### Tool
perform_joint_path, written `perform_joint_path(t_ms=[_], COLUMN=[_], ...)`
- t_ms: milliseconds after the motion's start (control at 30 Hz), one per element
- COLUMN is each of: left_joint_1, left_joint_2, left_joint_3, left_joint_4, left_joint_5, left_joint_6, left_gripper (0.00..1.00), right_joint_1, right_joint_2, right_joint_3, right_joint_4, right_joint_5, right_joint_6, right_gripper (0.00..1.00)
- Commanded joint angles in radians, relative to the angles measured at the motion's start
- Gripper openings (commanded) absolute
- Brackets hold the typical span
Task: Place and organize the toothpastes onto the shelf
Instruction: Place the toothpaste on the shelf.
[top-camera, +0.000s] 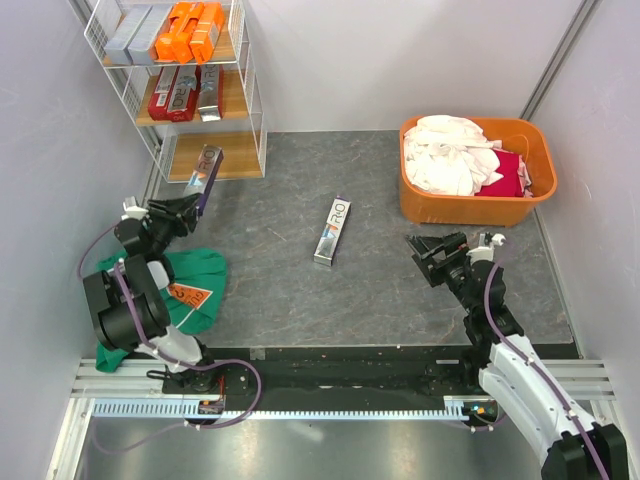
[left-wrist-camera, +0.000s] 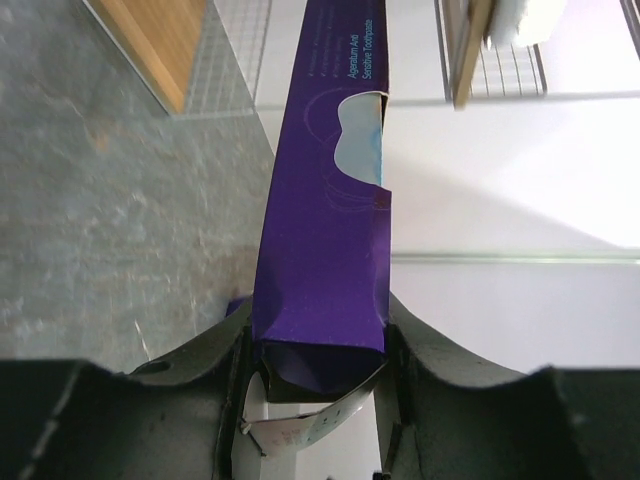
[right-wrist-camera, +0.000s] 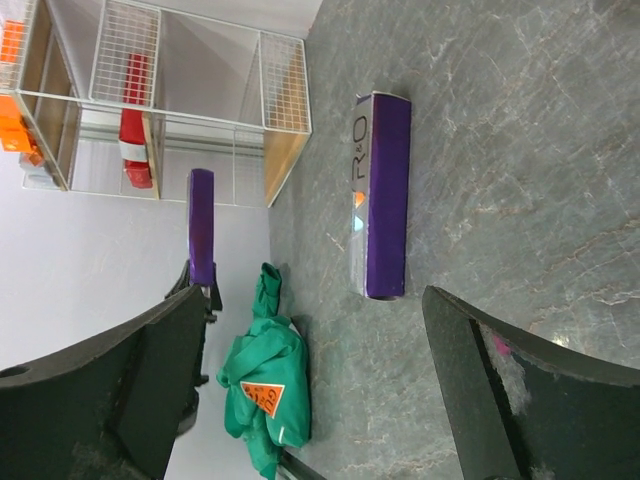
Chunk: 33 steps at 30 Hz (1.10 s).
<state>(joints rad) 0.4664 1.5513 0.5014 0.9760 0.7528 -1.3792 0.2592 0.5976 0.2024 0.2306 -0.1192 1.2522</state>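
While the left claw pinches a toothpaste (by its near end), the right claw gapes.

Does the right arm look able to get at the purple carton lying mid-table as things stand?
Probably yes: the right gripper has its jaws wide open, facing the carton, with only table surface between them.

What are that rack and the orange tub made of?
The shelf looks like white-coated metal wire with light matte wooden boards: thin grid lines, warm wood colour. The orange tub seems smooth moulded plastic: uniform colour, rounded rim, probably slightly glossy.
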Motion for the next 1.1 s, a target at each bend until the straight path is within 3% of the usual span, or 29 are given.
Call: perform_joint_path(t_ms=[0,800,1067], left_joint_1=[-0.009,-0.150,-0.225], left_joint_2=[0.101,0.469,0.564], left_joint_3=[0.141,0.532,0.726], left_joint_4=[-0.039,-0.203,-0.400], left_joint_5=[-0.046,-0.299,-0.398], left_joint_6=[0.031,-0.034,0.017], left_gripper=[0.33,0.32,0.33], right_joint_1=[-0.001,-0.009,-0.017], right_joint_2=[0.027,0.094,0.094], right_joint_3=[0.008,0.022,0.028], right_joint_4=[0.058,0.084,0.069], right_joint_5=[-0.020,-0.085,-0.096], right_joint_6=[-0.014,-0.025,-0.034], right_gripper=[0.98,0.98,0.98])
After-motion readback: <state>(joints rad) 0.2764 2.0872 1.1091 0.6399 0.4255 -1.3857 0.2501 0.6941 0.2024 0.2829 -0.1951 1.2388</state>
